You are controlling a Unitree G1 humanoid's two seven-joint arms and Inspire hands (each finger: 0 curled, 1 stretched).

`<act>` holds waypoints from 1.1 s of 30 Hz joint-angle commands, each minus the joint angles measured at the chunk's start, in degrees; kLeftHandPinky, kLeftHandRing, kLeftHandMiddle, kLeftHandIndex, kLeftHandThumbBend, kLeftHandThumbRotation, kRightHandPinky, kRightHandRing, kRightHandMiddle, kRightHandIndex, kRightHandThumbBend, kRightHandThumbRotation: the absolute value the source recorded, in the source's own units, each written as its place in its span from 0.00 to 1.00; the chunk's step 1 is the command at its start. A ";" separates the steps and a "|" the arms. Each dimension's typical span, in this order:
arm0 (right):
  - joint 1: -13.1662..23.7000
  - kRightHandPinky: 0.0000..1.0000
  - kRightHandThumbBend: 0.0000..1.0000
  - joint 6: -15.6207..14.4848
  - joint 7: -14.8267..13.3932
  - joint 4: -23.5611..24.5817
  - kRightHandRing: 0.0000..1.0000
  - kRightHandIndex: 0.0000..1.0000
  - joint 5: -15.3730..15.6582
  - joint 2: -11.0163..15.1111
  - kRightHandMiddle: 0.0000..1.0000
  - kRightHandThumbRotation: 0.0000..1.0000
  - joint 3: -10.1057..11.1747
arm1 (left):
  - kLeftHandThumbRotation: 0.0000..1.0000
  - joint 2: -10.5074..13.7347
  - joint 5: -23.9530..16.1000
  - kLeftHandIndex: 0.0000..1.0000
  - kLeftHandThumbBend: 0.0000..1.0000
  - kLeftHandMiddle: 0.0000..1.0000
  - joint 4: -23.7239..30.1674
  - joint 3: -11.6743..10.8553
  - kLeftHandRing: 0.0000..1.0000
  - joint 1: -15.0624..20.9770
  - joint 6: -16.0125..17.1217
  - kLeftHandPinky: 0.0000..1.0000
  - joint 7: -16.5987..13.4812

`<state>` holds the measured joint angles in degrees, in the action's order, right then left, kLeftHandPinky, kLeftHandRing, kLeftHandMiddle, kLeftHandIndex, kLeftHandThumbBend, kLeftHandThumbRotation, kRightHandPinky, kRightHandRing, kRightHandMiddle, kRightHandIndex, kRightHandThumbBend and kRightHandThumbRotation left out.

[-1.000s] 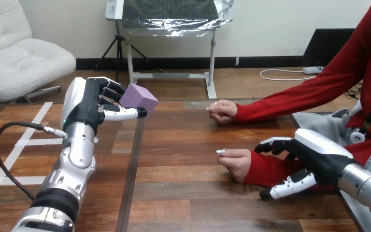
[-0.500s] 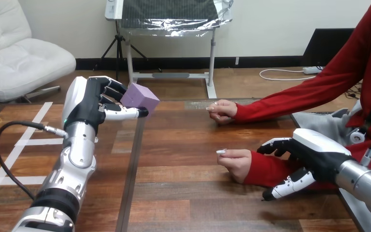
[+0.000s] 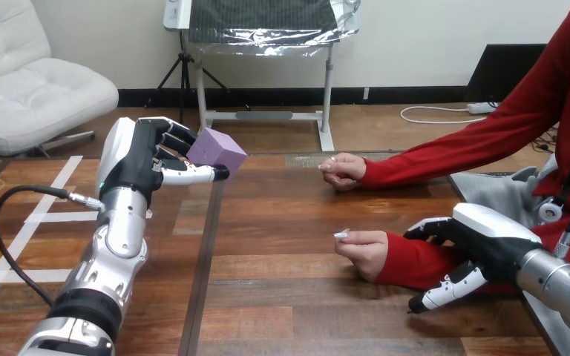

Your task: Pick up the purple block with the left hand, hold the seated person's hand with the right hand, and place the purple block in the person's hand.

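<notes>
Purple block (image 3: 217, 150) pinched in your left hand (image 3: 137, 159), up off the table (image 3: 282, 297).
Your right hand (image 3: 482, 241) sits against the person's near forearm (image 3: 415, 259); can't tell if it grips.

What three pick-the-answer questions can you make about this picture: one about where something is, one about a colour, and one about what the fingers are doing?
1. Where is the block?
A. on the floor
B. in the robot's left hand
C. inside a box

2. What colour is the block?
A. green
B. yellow
C. purple

3. What are the left hand's fingers doing?
A. curling round the block
B. pointing out straight
C. making a fist with nothing inside

Answers:
1 B: the left hand holds the block up above the table.
2 C: every face of the block that shows is purple.
3 A: the fingers bend round the block and keep it in the air.
</notes>
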<state>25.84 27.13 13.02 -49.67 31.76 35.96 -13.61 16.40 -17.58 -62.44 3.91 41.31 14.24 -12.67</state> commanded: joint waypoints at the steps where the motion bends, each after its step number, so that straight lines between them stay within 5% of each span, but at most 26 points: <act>1: 5.20 0.66 1.00 -0.65 -1.39 -1.14 0.79 0.78 -1.12 -1.19 0.82 0.30 0.11 | 0.00 0.51 0.72 0.48 0.66 0.46 2.12 -0.29 0.41 4.11 1.67 0.33 0.09; 33: 6.26 0.53 0.94 -0.70 -7.00 -3.93 0.63 0.64 0.82 -1.29 0.65 0.23 -2.53 | 0.00 0.96 0.63 0.47 0.65 0.44 3.50 -0.53 0.38 3.47 3.14 0.30 0.19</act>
<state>27.15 25.95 7.75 -53.03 32.17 35.48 -15.64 16.43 -17.55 -62.32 3.67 41.31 15.99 -12.43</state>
